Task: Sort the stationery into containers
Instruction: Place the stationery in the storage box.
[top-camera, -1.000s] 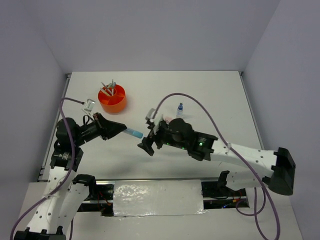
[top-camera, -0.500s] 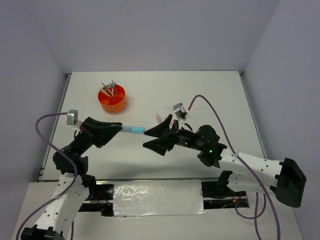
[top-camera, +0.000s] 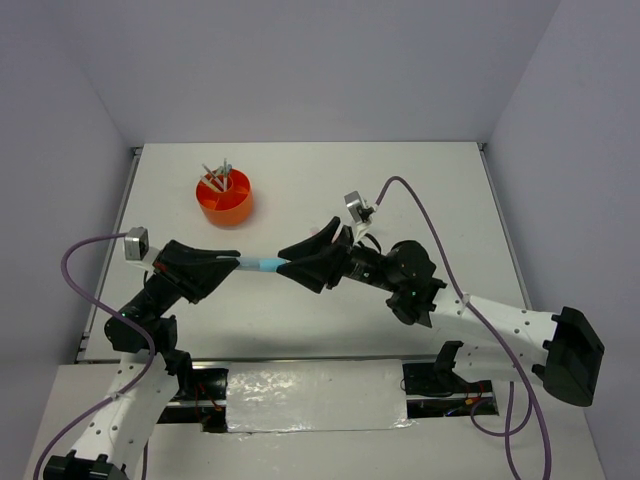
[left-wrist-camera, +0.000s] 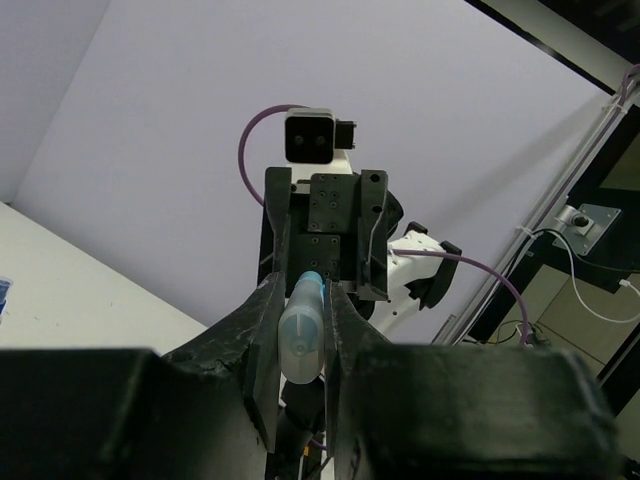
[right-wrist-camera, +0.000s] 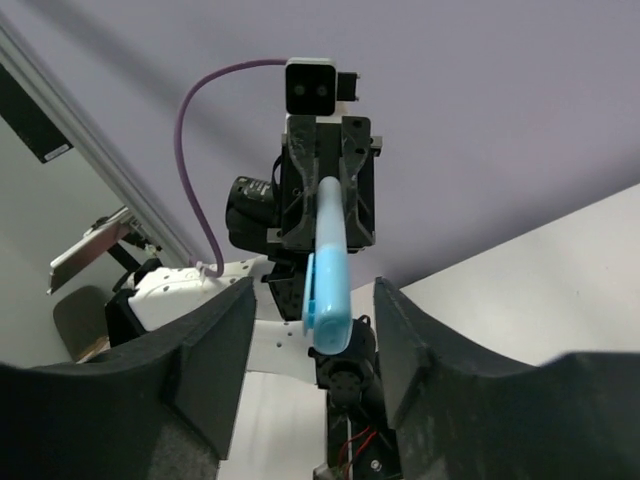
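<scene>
My left gripper (top-camera: 237, 261) is shut on one end of a pastel blue marker (top-camera: 262, 264) and holds it level above the table; in the left wrist view the marker (left-wrist-camera: 302, 335) sits clamped between my fingers. My right gripper (top-camera: 283, 266) is open, its jaws on either side of the marker's capped end (right-wrist-camera: 330, 290) without touching it. The two grippers face each other in mid-air. The round orange organizer (top-camera: 224, 198) stands at the back left with several thin pens (top-camera: 216, 176) in it.
The white table (top-camera: 420, 190) has raised edges at left and right, with grey walls around it. The right arm's purple cable (top-camera: 395, 184) arches above the table's middle.
Both grippers have lifted and tilted to face each other. The right gripper has risen and turned so that its open jaws now straddle the marker's free end.
</scene>
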